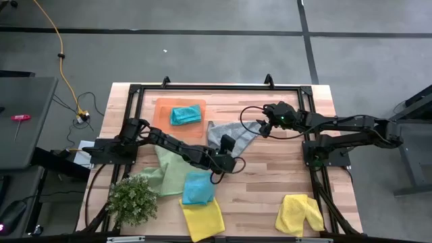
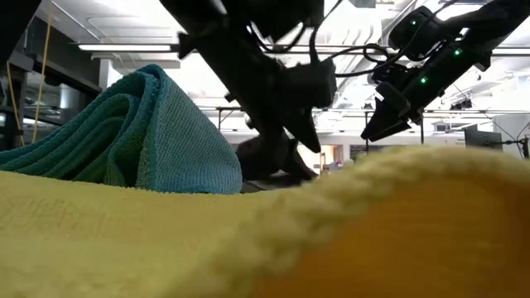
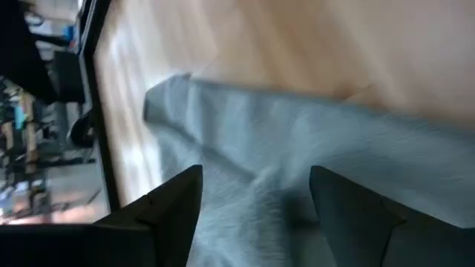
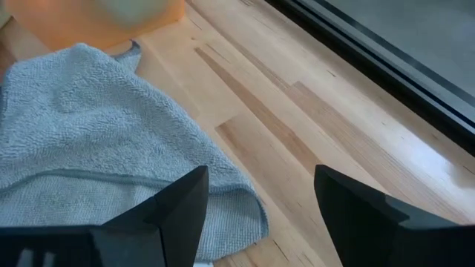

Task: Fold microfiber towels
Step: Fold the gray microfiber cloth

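High view, left to right: plant (image 1: 133, 200) lower left of frame on the wooden table (image 1: 270, 196); light green towel (image 1: 164, 173) just right of it, partly under the left arm; orange tray (image 1: 165, 110) upper centre-left carrying a folded teal towel (image 1: 185, 115); second teal towel (image 1: 198, 187) lower centre, overlapping a flat yellow towel (image 1: 202, 217) at the bottom edge; grey towel (image 1: 233, 136) centre, one corner touching the tray; second yellow towel (image 1: 300, 214) crumpled lower right, well apart from the rest

Left arm runs from frame left diagonally toward centre, left gripper (image 1: 229, 152) low over the grey towel's lower edge. Left wrist view (image 3: 256, 215) shows what high view can't: fingers (image 3: 174, 204) spread apart, released, grey towel (image 3: 297, 148) lying loose between and beyond them, nothing pinched

Right arm comes in from frame right, elbow folded, right gripper (image 1: 265, 128) at the grey towel's upper right corner. Right wrist view (image 4: 260, 215): jaws apart, gripping nothing, grey towel (image 4: 96, 156) edge just beside them, bare table (image 4: 312, 111) ahead, tray (image 4: 96, 18) corner at frame top left

Low view only: yellow towel (image 2: 248, 240) fills the foreground, teal towel (image 2: 141, 136) heaped at left, both grippers hanging behind, left gripper (image 2: 302, 136) centre, right gripper (image 2: 385, 116) raised right of it

Open room: bare wood right of centre between grey towel and the lower-right yellow towel; black frame rails along the table's top and sides
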